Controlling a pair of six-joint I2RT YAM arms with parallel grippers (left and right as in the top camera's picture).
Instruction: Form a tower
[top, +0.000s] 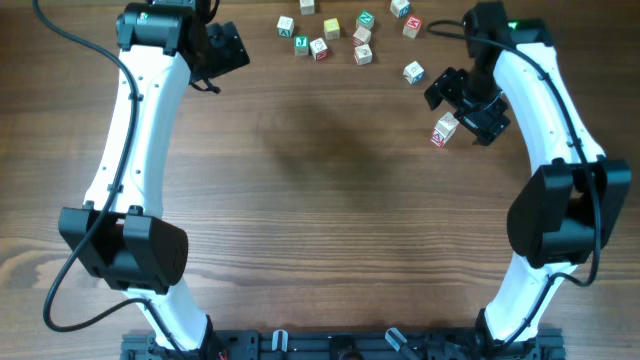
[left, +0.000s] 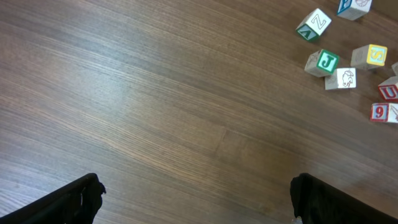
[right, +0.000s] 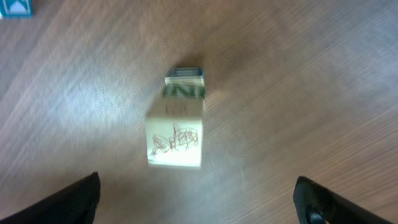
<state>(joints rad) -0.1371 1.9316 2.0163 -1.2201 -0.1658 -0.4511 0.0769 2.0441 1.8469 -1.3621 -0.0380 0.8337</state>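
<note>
The tower (top: 444, 130) is a short stack of small pale cubes with red print, standing on the wooden table at the right. From the right wrist view I look down on the tower (right: 176, 140): a cream top face with a red drawing, and a green-printed cube showing beneath it. My right gripper (top: 466, 106) (right: 199, 202) is open. Its fingers stand wide apart, short of the stack and not touching it. My left gripper (top: 228, 48) (left: 196, 202) is open over bare wood at the far left, with nothing between its fingers.
Several loose alphabet cubes (top: 340, 35) lie scattered along the table's far edge, and one single cube (top: 413, 72) sits near the right gripper. The left wrist view shows a green J cube (left: 323, 61) and others at its upper right. A blue cube (right: 15, 7) is at the right wrist view's corner.
</note>
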